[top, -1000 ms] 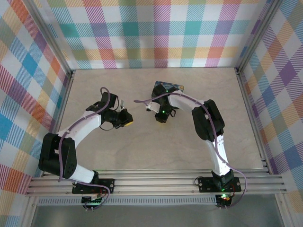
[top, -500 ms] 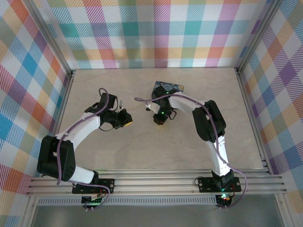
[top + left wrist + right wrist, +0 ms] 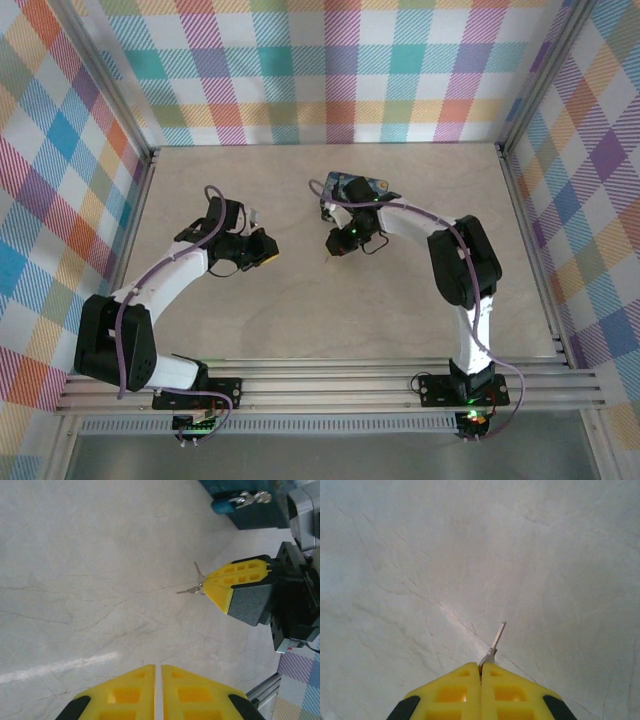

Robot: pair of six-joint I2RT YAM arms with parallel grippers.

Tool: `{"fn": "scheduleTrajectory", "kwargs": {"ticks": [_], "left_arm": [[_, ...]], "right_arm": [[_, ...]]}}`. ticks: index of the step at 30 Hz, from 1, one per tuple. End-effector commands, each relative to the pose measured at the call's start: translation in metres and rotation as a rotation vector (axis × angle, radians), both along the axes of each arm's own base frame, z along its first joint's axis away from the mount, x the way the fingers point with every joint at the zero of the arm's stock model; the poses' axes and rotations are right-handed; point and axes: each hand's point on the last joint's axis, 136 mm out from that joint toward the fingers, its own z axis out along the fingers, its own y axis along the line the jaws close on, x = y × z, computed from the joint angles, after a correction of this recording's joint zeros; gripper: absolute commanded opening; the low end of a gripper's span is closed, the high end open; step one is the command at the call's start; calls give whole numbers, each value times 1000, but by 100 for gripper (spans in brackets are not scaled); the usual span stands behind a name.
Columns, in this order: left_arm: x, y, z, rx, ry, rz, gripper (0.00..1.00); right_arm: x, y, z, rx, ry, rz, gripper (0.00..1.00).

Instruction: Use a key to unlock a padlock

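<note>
Over near the middle of the bench point(image 3: 300, 320), seen from above, the two arms curl in toward each other, with the left gripper point(image 3: 265, 250) sitting at roughly 9 o'clock from the right gripper point(image 3: 333, 250) and a clear gap between them. The right gripper is clamped on the key point(image 3: 496, 637). Its wrist view shows the yellow fingers point(image 3: 457, 692) pressed flat together with the thin metal blade poking out of the tip toward 1 o'clock, above the pale bench surface. From the left wrist camera you get the same grip side-on, and the key point(image 3: 192, 587) sticks out of the yellow tip point(image 3: 206, 585) toward 9 o'clock. It looks like there might be a second sliver on it, but it's too small to be sure. The left gripper point(image 3: 158, 667) has its fingers drawn together with just a hairline slit, and nothing is in them. The padlock point(image 3: 223, 506) is up at about 1 o'clock in that left wrist view, hanging from the metal clasp of the dark blue tin point(image 3: 260, 519), well apart from both grippers. From the top, the tin point(image 3: 356, 186) sits at about 12 o'clock from the right gripper.
</note>
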Motion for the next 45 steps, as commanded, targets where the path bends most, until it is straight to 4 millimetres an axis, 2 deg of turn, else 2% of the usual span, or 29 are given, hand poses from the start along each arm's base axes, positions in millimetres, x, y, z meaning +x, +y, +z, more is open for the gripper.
{"fn": "scheduleTrajectory", "kwargs": {"ticks": [1, 5, 9, 12, 19, 25, 31, 40, 45], "left_arm": [[6, -1, 19, -51, -68, -6, 12], [17, -4, 38, -100, -127, 9, 17], [38, -16, 76, -206, -241, 8, 24], [50, -20, 97, -249, -286, 26, 30], [78, -23, 117, -340, -250, 81, 37], [88, -25, 111, -364, -226, 82, 37], [91, -30, 100, -382, -188, 72, 37], [103, -41, 116, -551, -222, 67, 33], [104, -46, 117, -580, -203, 46, 29]], "right_arm": [[11, 24, 41, 194, -1, -78, 0], [17, 34, 72, 299, -13, -104, 0], [21, 41, 109, 401, -50, -105, 0], [23, 47, 132, 479, -56, -92, 0], [20, 58, 170, 621, -69, -37, 0], [14, 64, 189, 678, -64, 29, 0], [14, 66, 197, 705, -67, 44, 0], [16, 69, 201, 724, -49, 60, 0], [19, 69, 201, 734, -43, 50, 0]]}}
